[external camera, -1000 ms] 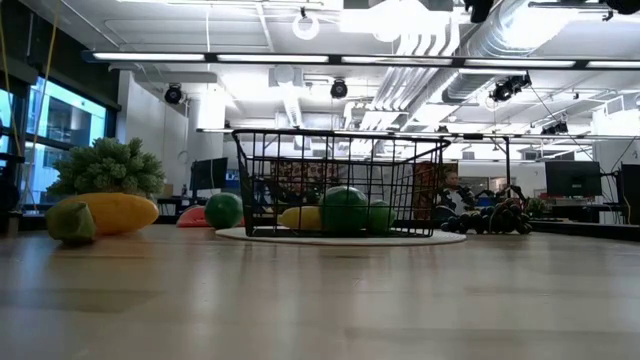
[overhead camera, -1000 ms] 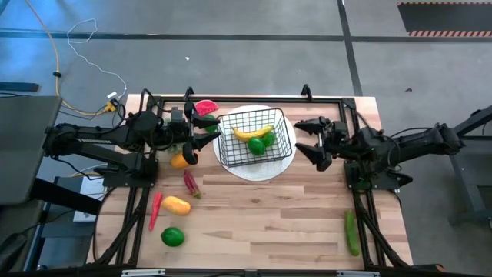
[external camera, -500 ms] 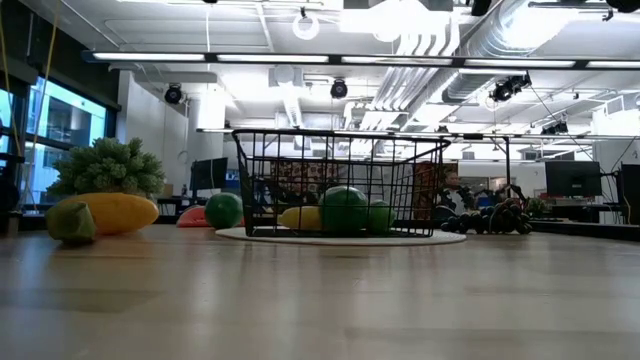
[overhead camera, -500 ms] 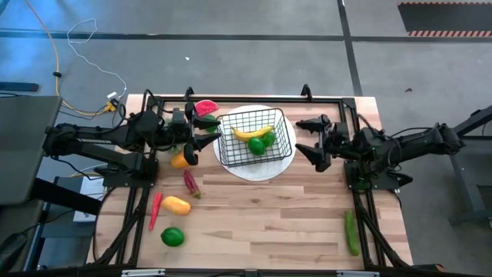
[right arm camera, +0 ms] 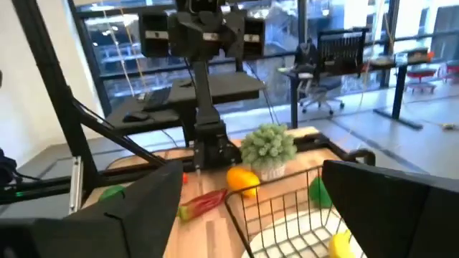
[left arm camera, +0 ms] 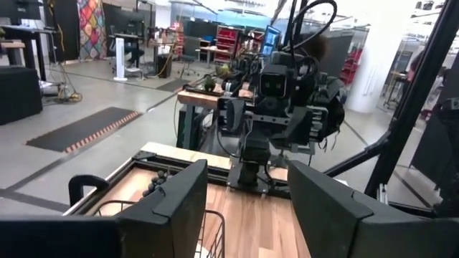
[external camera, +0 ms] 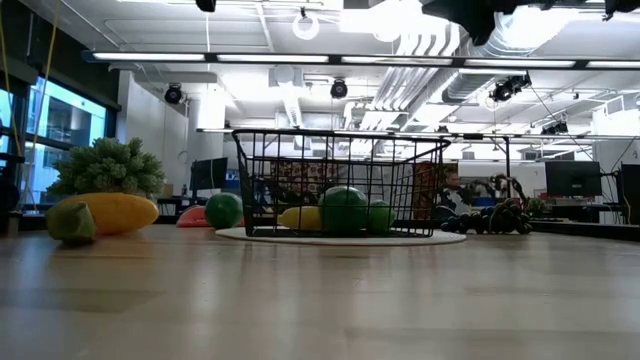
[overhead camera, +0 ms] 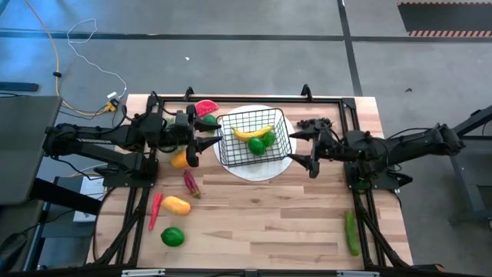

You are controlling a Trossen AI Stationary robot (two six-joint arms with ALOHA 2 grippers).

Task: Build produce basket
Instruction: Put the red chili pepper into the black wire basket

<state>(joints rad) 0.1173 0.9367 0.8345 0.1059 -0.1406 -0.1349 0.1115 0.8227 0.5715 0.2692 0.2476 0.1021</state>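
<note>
Overhead and table-level views of a wooden table (overhead camera: 254,223) with two arms. The black wire basket (overhead camera: 255,137) stands on a round white plate (overhead camera: 265,171) at the far centre of the table; inside it lie a yellow banana (overhead camera: 252,132) and green limes (overhead camera: 257,145), partly screened by the mesh. The left gripper (overhead camera: 209,132) is well above the basket's left wall, its fingers standing apart with nothing visible between them. The right gripper (overhead camera: 301,148) is well above the basket's right side, its fingers spread wide and empty.

Beyond the left gripper, a red watermelon slice (overhead camera: 205,107) lies at the far edge, partly covered by the arm. An orange-yellow fruit (overhead camera: 179,160) below the left arm is half hidden. Nearer lie a red pepper (overhead camera: 190,183), a second red pepper (overhead camera: 156,210), another orange-yellow fruit (overhead camera: 176,205) and a lone lime (overhead camera: 172,236). The green cucumber (overhead camera: 351,231) lies at the near right, close to the edge. The dark grapes (overhead camera: 314,123) are a small cluster beyond the right gripper, hard to make out from above.
</note>
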